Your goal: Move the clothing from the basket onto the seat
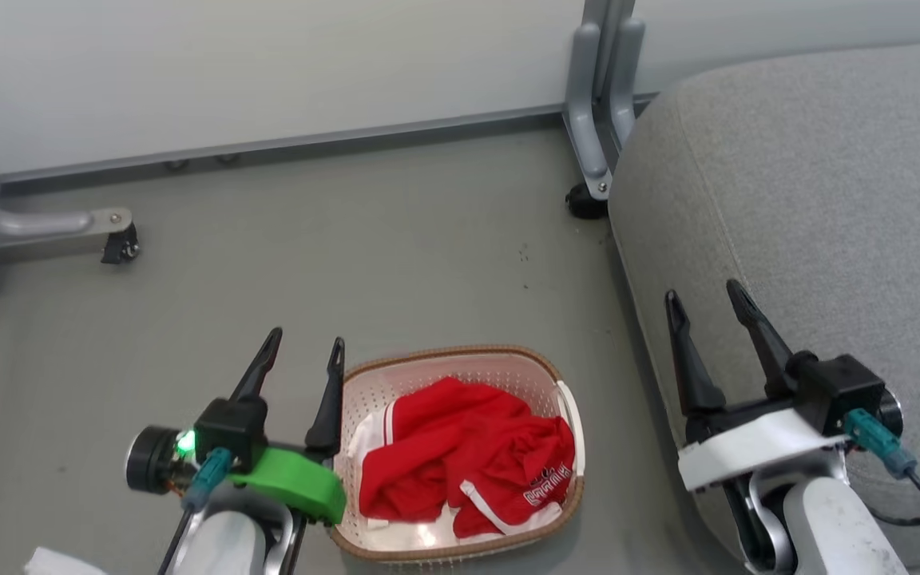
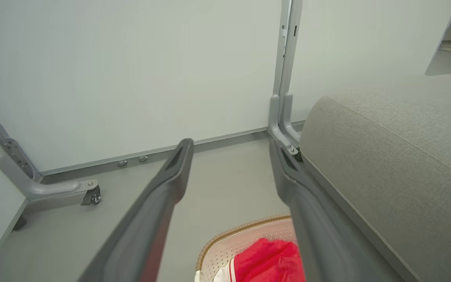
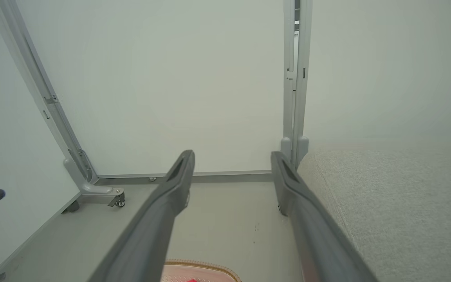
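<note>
The clothing (image 1: 464, 455), red with white trim and lettering, lies crumpled in the cream basket (image 1: 544, 363) on the floor. Its red fabric (image 2: 268, 260) and the basket's rim (image 2: 225, 239) also show low in the left wrist view; the rim (image 3: 204, 266) shows at the bottom of the right wrist view. My left gripper (image 1: 306, 343) hangs open just left of the basket, holding nothing. My right gripper (image 1: 703, 297) stands open over the left edge of the grey seat (image 1: 819, 200), to the right of the basket. The seat (image 2: 397, 164) (image 3: 397, 203) fills the right side of both wrist views.
A white partition wall runs along the back. Its grey metal feet with castors stand on the floor at the left (image 1: 69, 228) and at the seat's far corner (image 1: 592, 176). Bare grey floor (image 1: 348, 255) lies beyond the basket.
</note>
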You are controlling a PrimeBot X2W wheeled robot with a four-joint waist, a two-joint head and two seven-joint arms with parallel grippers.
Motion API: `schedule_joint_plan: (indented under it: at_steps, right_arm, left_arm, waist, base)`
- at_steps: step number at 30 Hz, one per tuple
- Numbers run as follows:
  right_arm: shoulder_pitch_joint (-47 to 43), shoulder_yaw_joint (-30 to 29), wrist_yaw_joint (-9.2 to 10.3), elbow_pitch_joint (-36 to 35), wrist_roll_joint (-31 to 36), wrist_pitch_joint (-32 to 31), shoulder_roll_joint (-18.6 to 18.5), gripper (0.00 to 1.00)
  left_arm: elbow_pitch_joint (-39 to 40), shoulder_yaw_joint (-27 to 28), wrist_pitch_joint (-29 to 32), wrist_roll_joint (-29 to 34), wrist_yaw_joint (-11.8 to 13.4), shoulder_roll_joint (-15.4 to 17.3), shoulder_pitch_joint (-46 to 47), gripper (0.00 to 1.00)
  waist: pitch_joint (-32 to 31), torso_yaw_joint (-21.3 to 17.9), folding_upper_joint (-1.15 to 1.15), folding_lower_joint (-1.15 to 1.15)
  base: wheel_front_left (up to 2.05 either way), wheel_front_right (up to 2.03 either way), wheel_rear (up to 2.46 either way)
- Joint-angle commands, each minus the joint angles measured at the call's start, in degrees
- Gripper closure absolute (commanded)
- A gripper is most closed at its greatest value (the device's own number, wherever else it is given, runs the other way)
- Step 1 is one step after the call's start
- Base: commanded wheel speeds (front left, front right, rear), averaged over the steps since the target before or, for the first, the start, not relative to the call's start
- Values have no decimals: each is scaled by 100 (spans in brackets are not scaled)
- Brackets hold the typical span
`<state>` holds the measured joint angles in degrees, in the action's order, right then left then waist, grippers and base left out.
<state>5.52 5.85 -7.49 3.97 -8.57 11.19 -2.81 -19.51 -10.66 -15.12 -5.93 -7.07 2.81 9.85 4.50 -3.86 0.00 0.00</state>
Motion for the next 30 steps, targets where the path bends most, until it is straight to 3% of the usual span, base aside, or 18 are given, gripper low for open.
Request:
schedule_joint_plan:
  at_steps: [1,7,17,30]
  right_arm:
    - [183,21,0,-68,-64,43,-16,0]
    - [684,19,0,-268,-113,172,-15,0]
    - [1205,-158,0,-567,-124,350,-13,0]
    - [1603,-203,0,-982,-23,395,-12,0]
  left_arm:
    - [-53,-83,-4,-10,-29,17,252,0]
    - [-447,-679,-3,83,-45,23,1097,0]
    - [-1505,-2167,-3,-207,-47,73,2355,0]
    - [-3062,-3367,-4,-774,-49,37,3449,0]
  waist:
    - [589,-299,0,0]
    - [1506,-538,0,0]
    - [2829,-809,0,0]
    - [4078,-807,0,0]
  base:
    - [0,0,0]
    - [0,0,0]
    - [0,0,0]
    - [0,0,0]
